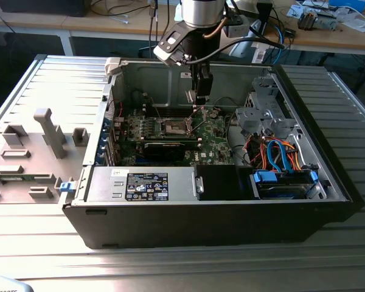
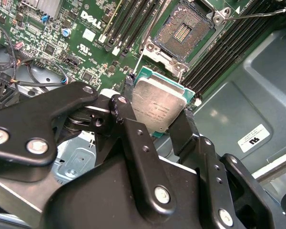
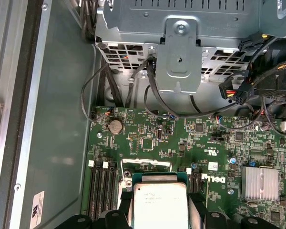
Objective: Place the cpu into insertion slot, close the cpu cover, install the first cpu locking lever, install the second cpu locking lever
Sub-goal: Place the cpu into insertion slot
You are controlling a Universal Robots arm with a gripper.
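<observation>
My gripper (image 2: 157,110) is shut on the cpu (image 2: 158,106), a flat square chip with a silvery top and a green edge, held between two black fingers (image 2: 182,128). In the first wrist view the cpu (image 3: 160,205) hangs over the green motherboard (image 3: 219,143). The insertion slot (image 2: 182,31) lies uncovered with its contacts showing, a short way beyond the chip. A thin wire locking lever (image 2: 257,14) sticks out from the slot's corner. I cannot make out the cpu cover for sure. In the exterior view the gripper (image 1: 201,100) hovers inside the open case, above and to the exterior view's right of the slot (image 1: 173,126).
A grey drive cage (image 3: 181,47) with black cables rises to the exterior view's right of the board. Long memory slots (image 2: 133,24) flank the socket, and a finned heatsink (image 3: 261,183) sits nearby. The power supply (image 1: 152,182) and a blue drive caddy (image 1: 283,182) line the case front.
</observation>
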